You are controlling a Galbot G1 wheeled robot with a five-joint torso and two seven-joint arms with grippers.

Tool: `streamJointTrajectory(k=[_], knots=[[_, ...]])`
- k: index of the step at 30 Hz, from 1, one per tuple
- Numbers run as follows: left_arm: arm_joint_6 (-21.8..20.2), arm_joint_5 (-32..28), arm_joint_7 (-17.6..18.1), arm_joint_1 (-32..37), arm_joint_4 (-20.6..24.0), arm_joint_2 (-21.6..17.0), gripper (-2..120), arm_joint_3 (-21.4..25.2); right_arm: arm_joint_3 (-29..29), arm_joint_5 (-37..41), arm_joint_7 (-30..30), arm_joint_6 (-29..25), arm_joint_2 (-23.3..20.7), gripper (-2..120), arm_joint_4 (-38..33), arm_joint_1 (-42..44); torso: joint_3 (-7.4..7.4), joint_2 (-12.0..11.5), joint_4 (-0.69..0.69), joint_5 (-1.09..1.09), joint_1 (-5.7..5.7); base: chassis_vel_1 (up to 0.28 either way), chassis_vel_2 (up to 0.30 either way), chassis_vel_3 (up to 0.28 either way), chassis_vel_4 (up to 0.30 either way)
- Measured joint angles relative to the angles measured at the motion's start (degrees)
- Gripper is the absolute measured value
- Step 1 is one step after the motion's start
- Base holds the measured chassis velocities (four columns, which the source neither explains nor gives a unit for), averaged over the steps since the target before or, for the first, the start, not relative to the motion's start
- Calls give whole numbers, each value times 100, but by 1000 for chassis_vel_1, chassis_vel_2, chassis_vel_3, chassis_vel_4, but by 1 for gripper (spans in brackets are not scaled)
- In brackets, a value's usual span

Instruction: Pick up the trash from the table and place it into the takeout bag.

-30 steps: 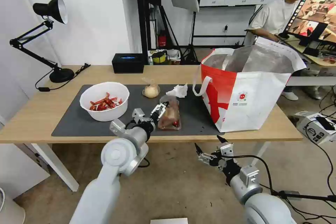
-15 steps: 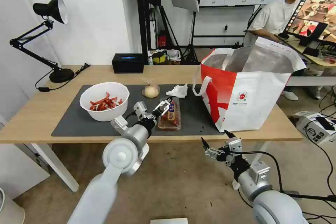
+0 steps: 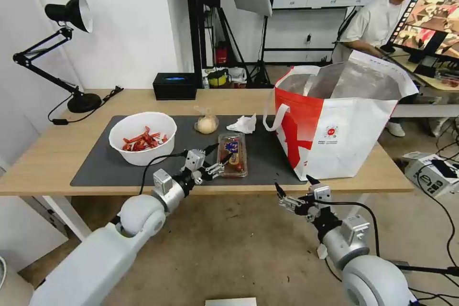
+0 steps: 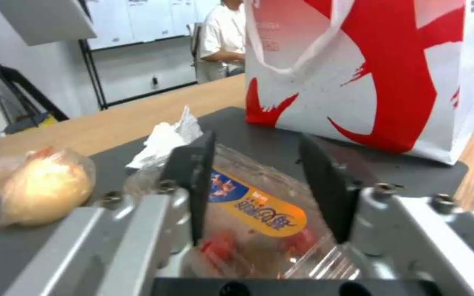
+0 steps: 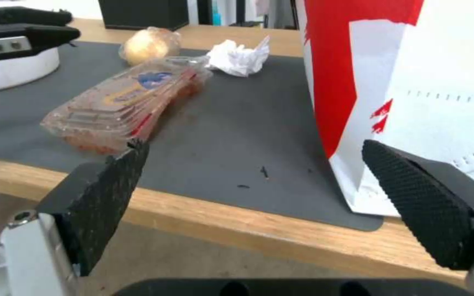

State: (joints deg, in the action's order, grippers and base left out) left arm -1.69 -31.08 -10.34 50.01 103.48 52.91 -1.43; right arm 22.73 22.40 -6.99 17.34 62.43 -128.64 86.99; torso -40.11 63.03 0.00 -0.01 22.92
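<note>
My left gripper [image 3: 216, 160] hangs with jaws half open and empty at the near end of the clear two-compartment plastic tray [image 3: 232, 154], which lies flat on the dark grey mat [image 3: 95, 165] of the light-wood table [image 3: 43, 153]. The tray's long axis runs straight away from the fingertips toward the crumpled white napkin [image 3: 244, 124]; its orange-and-blue label faces up. Half a second ago the tray was tilted up against those fingers; now it rests level. Left of the gripper sits the white round bowl with red chili scraps [image 3: 142, 137]; beyond it, the small clear baggie holding a beige lump [image 3: 206, 123]. My right gripper [image 3: 294, 191], wide open, waits at the table edge, near the boxy red-and-white takeout bag [image 3: 334, 129].
</note>
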Motion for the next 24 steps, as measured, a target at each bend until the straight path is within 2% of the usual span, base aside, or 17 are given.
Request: streamJointTrajectory(k=[2,6,9,10,13,14,17,18,20,24], knots=[[-1,56,-165,-149,-85,-53,27,-172,-11,102,-18,5,-32,100,22,-29,0,0,0,1,0,0,0,0,0],[-10,61,-209,-242,-169,-63,20,-300,-21,325,-57,10,-44,100,33,-76,0,0,0,0,0,0,0,0,0],[-17,58,-229,-428,-367,-57,3,-498,-50,1114,-190,22,-46,100,33,-240,0,0,-1,0,0,0,0,0,0],[-17,58,-229,-428,-367,-57,3,-498,-50,1114,-190,22,-46,100,33,-240,0,0,-1,0,0,0,0,0,0],[-18,58,-271,-498,-487,-71,0,-570,-177,1993,-392,24,-69,100,62,-612,0,0,0,1,0,0,0,0,0],[-18,58,-271,-498,-487,-71,0,-570,-177,1993,-392,24,-69,100,62,-612,0,0,0,1,0,0,0,0,0],[-17,76,-284,-501,-554,-97,0,-580,-332,2773,-712,23,-121,100,205,-1094,-1,0,1,1,0,0,0,0,0],[-17,76,-284,-501,-554,-97,0,-580,-332,2773,-712,23,-121,100,205,-1094,-1,0,1,1,0,0,0,0,0],[-17,83,-287,-475,-572,-114,0,-580,-448,3346,-910,9,-171,100,368,-1458,0,0,0,1,0,0,0,0,0],[-13,116,-293,-433,-610,-133,0,-579,-671,3906,-1214,7,-164,100,634,-2008,0,-1,1,0,1,0,0,0,0]])
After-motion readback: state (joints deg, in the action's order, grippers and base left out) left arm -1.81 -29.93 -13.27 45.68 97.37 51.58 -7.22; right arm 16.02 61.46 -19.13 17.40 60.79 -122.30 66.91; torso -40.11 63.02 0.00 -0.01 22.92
